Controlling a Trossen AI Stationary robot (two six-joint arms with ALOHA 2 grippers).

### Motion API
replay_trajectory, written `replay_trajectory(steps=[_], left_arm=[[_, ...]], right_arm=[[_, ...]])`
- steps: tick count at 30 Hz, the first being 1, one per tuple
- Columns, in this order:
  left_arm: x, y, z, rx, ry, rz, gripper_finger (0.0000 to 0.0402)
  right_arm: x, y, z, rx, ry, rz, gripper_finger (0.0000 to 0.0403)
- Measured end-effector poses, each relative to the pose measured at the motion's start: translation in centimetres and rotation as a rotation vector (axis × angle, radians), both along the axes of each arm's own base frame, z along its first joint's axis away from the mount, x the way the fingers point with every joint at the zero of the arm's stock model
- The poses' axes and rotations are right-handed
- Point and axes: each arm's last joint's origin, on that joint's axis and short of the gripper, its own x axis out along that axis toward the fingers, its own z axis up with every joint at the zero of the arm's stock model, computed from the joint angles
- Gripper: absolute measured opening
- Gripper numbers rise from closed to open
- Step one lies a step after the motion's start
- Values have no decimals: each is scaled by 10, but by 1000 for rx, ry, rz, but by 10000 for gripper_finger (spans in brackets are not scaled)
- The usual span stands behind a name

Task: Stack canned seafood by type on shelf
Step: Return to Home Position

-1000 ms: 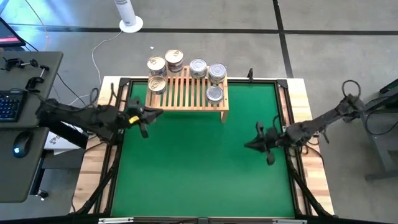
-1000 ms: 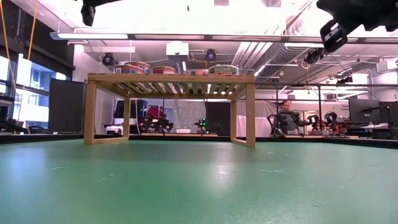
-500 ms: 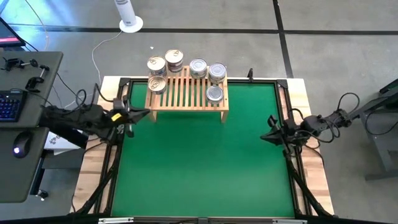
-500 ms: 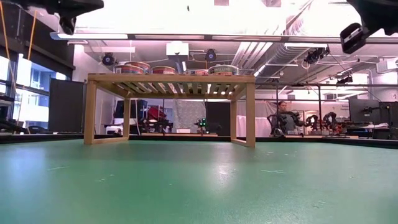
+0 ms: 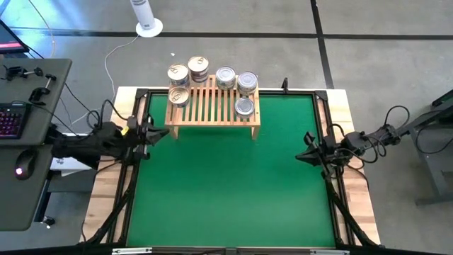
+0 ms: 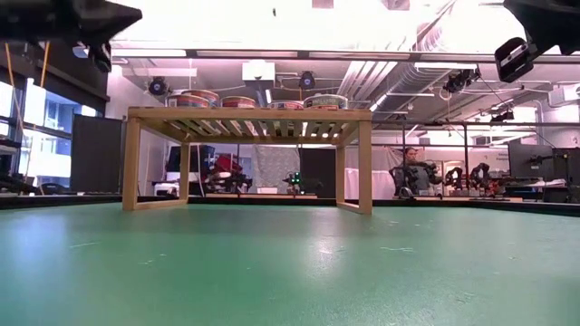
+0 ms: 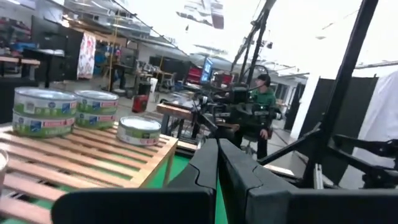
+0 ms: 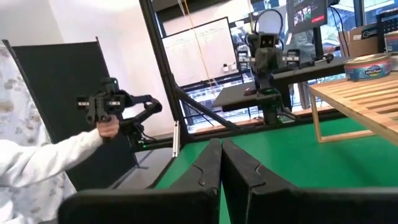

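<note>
The shelf (image 5: 212, 106) stands on the far part of the green mat (image 5: 226, 191). All the cans are on top of the shelf. None are on the mat in front of it.

From above, 6 lids show. The gold cans (image 5: 179, 96) are on the shelf's left part. The silver cans (image 5: 244, 106) are on its right part. In the left wrist view, 2 piles on the shelf are 2 cans high (image 7: 45, 111). 1 can (image 7: 139, 130) sits alone, nearer the shelf's front edge.

The left claw (image 5: 157, 132) hangs up off the mat, just beside the shelf's left front leg. Its 2 fingers (image 7: 205, 168) are pressed together, and it holds nothing.

The right claw (image 5: 306, 154) is well apart from the shelf, off to its right and in front of it. Its fingers (image 8: 245, 171) are pressed together too, with nothing between them.

In the room away from the shelf, a person's hand (image 8: 109, 127) in a white sleeve holds a black tool.
</note>
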Motion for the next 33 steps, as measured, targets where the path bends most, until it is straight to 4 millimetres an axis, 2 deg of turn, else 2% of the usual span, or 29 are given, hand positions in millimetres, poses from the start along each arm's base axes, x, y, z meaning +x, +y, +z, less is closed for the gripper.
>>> replay_trajectory(steps=[7, 9, 12, 14, 16, 21, 25, 29, 33], left_arm=[[5, 1, -34, 10, -24, -25, 0], [7, 0, -41, 13, -14, -33, 0], [9, 0, -50, 17, -23, -33, 0], [11, 0, -55, 18, -7, -32, 0], [11, 1, -56, 18, -4, -28, 0], [11, 1, -56, 47, 3, -30, 0], [11, 3, -57, 77, 15, -25, 0], [12, 4, -60, 108, 50, -39, 0], [12, 3, -61, 109, 70, -55, 0]], right_arm=[[0, 0, 0, 14, -1, 14, 0], [1, 1, 0, 21, -51, 15, 0], [6, 4, -15, 13, -164, 45, 0], [7, 4, -20, -15, -140, 34, 0], [8, 1, -19, -25, -132, -20, 0], [4, -7, 1, -118, -171, -93, 0], [2, -13, 8, -173, -141, -81, 0], [5, -13, -1, -163, -123, 37, 0], [12, -15, -23, -129, -98, 20, 0]])
